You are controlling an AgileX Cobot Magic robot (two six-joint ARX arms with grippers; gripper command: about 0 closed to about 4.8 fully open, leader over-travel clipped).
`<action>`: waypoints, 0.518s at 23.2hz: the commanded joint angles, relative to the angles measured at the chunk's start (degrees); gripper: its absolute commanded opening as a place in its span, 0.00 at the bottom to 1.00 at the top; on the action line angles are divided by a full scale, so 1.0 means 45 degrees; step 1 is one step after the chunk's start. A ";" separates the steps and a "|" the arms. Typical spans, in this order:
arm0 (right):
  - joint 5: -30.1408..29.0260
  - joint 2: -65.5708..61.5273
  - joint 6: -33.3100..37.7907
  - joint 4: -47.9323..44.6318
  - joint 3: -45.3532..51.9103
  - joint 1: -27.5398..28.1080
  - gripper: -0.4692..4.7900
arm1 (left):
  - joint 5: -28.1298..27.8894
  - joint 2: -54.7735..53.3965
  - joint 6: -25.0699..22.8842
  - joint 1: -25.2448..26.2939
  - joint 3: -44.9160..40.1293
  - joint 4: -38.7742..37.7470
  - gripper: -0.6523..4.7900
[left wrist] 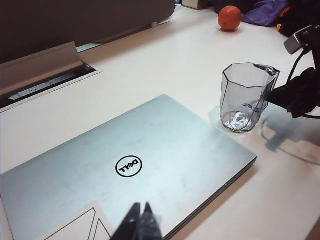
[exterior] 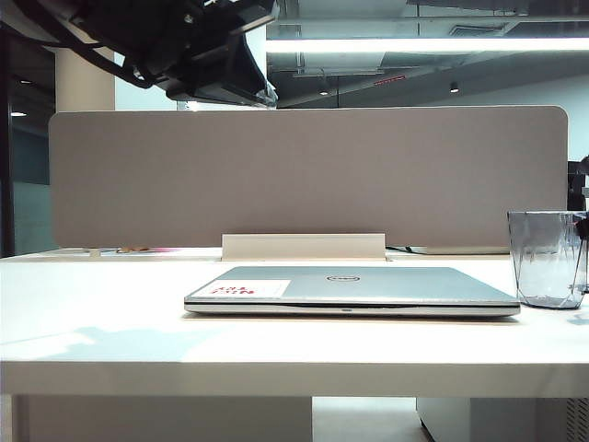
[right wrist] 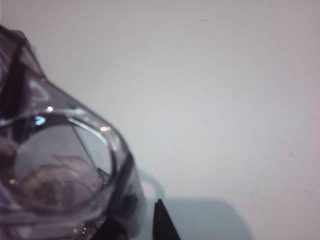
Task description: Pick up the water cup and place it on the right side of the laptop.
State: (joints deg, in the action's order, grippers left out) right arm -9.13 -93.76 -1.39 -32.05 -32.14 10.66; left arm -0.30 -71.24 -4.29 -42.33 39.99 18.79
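Note:
The clear grey-tinted water cup [exterior: 548, 258] stands upright on the white table [exterior: 92, 313], just off the right end of the closed silver laptop [exterior: 368, 284]. The left wrist view also shows the cup [left wrist: 245, 97] beside the laptop [left wrist: 150, 155]. My right gripper [right wrist: 142, 210] is just outside the wall of the cup [right wrist: 60, 175] near the base. Both fingers are outside, with a small gap between them, so it is open. The same gripper [left wrist: 272, 94] reaches the cup from the right. My left gripper [left wrist: 141, 206] hangs shut above the laptop lid, holding nothing.
A grey partition [exterior: 304, 175] runs along the back of the table, with a cable slot [left wrist: 45, 82] in front of it. An orange ball [left wrist: 230, 17] and purple cloth [left wrist: 262, 12] lie far behind the cup. A white sticker [exterior: 241, 289] is on the lid.

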 commanded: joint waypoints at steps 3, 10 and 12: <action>0.0010 0.0714 -0.0029 0.0661 -0.0039 0.0015 0.27 | -0.0034 0.0034 -0.0049 -0.0019 0.0058 0.0112 0.11; 0.0049 0.1841 -0.0024 0.2618 -0.0039 0.0019 0.27 | -0.0039 0.0034 -0.0049 -0.0015 0.0063 0.0107 0.11; 0.0049 0.2181 -0.0024 0.3143 -0.0034 0.0019 0.27 | -0.0039 0.0034 -0.0049 -0.0015 0.0058 0.0102 0.11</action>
State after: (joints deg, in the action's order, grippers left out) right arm -9.06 -85.21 -1.41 -19.68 -32.14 10.68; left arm -0.30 -71.24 -4.29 -42.33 39.99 18.76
